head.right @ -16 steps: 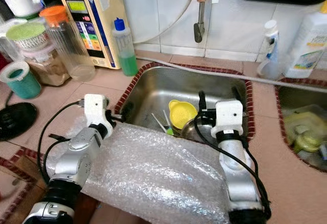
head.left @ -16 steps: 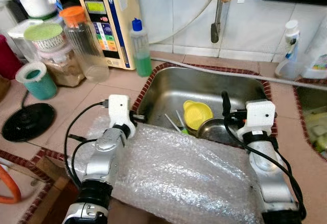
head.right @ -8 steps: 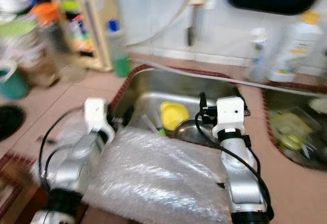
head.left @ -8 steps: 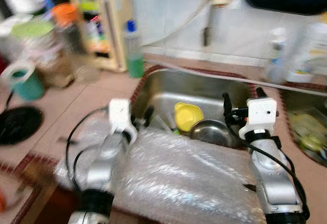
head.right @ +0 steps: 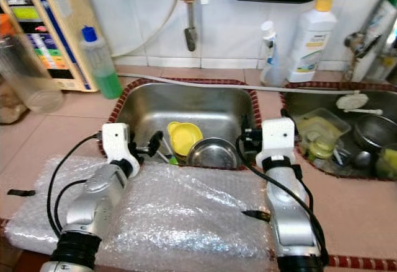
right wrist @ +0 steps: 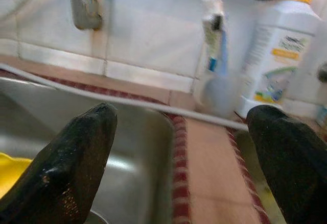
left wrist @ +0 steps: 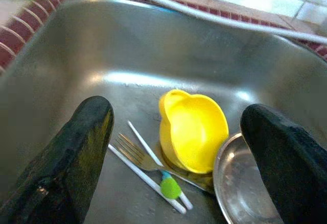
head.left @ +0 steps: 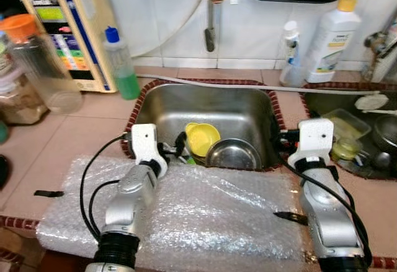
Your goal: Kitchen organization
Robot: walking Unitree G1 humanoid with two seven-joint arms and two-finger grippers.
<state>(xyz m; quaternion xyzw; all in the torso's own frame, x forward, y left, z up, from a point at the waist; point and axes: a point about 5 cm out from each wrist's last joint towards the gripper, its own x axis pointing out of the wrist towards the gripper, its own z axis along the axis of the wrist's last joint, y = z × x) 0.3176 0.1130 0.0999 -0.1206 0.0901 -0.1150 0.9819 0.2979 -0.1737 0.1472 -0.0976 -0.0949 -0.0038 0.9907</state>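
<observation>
Centre frame in the sink (head.left: 161, 101), the yellow cup (head.left: 201, 138) looks light, rigid, possibly wet-slick, best pinched at its rim by the spread-fingered left gripper (head.left: 175, 147); right gripper (right wrist: 179, 147) also gapes.

A white detergent bottle (head.left: 331, 31) and a spray bottle (head.left: 289, 54) stand against the tiled wall (head.left: 161, 12).

The kitchen is evenly and brightly lit. Glare is seen on the bubble wrap (head.left: 205, 210) and steel sink (head.left: 186, 101). The right wrist view is softly blurred.
</observation>
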